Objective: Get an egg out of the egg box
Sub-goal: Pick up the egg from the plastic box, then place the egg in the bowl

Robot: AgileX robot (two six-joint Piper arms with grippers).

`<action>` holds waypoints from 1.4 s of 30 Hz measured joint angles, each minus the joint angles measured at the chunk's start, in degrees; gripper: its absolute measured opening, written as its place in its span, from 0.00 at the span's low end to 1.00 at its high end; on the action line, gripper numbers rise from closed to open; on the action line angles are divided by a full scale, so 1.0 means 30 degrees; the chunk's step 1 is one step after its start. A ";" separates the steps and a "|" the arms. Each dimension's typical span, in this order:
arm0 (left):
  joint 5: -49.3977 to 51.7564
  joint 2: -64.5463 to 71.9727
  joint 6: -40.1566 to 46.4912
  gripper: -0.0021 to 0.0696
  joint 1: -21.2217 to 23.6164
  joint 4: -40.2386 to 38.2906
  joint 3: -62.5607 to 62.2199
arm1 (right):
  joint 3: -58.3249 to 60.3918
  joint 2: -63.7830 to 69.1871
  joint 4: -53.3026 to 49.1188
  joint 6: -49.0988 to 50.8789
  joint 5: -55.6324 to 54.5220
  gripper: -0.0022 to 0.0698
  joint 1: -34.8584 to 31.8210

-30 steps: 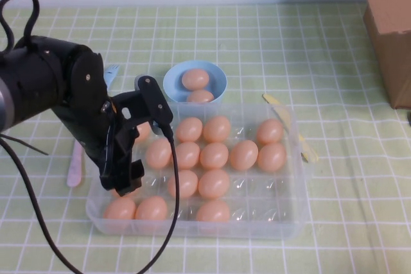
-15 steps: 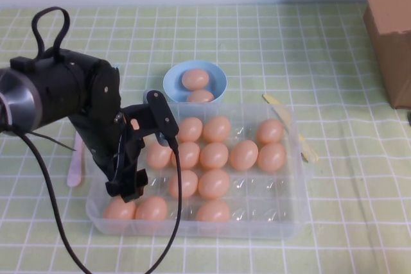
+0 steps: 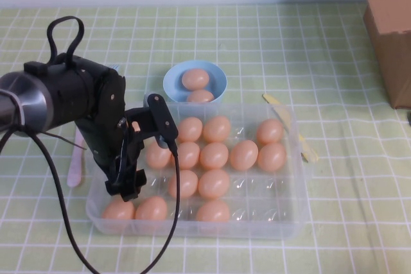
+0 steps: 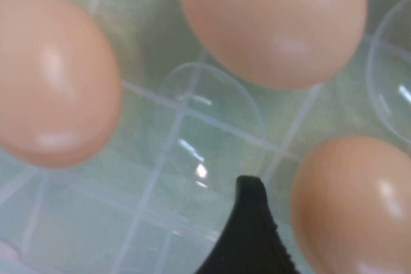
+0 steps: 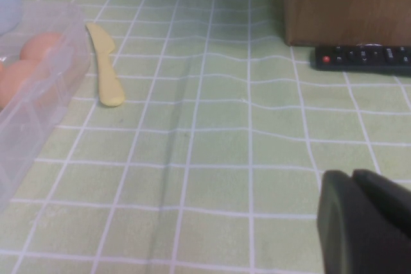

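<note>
The clear plastic egg box (image 3: 292, 206) lies mid-table and holds several tan-orange eggs. My left gripper (image 3: 126, 185) is down inside the box's left side, above the front-left cups. In the left wrist view one black finger (image 4: 249, 222) stands close beside an egg (image 4: 353, 203); the other finger is out of frame, so the jaws look open. Two more eggs (image 4: 54, 75) (image 4: 276, 17) and an empty cup (image 4: 199, 126) show there. My right gripper (image 5: 366, 187) is shut and empty, low over the tablecloth right of the box, out of the high view.
A light-blue bowl (image 3: 215, 74) with two eggs stands behind the box. A yellow spatula (image 3: 288, 123) lies along the box's right side, a pink one (image 3: 76, 168) at its left. A cardboard box (image 3: 388, 24) stands far right, with a black remote (image 5: 363, 57) beside it.
My left arm has shifted a little right and forward, and its gripper has settled lower into the box's left side. The eggs have not moved.
</note>
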 joint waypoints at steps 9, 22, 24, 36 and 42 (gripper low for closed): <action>-0.0319 0.0334 -0.0754 0.71 0.0000 0.0554 0.0000 | 0.0000 -0.0049 0.0000 0.0000 0.0000 0.01 0.0000; -0.0569 0.0575 -0.0797 0.63 0.0000 0.0601 -0.0029 | 0.0000 -0.0049 0.0000 0.0000 0.0000 0.01 0.0000; -0.0581 0.0581 -0.0811 0.57 0.0000 0.0601 -0.0029 | 0.0000 -0.0049 0.0000 0.0000 0.0000 0.01 0.0000; -0.0449 -0.1850 -0.1516 0.53 -0.0819 0.0183 -0.0531 | 0.0000 -0.0049 0.0000 0.0000 0.0000 0.01 0.0000; -0.1874 -0.2647 -0.1589 0.53 -0.0893 -0.2275 -0.3346 | 0.0000 -0.0049 0.0000 0.0000 0.0000 0.01 0.0000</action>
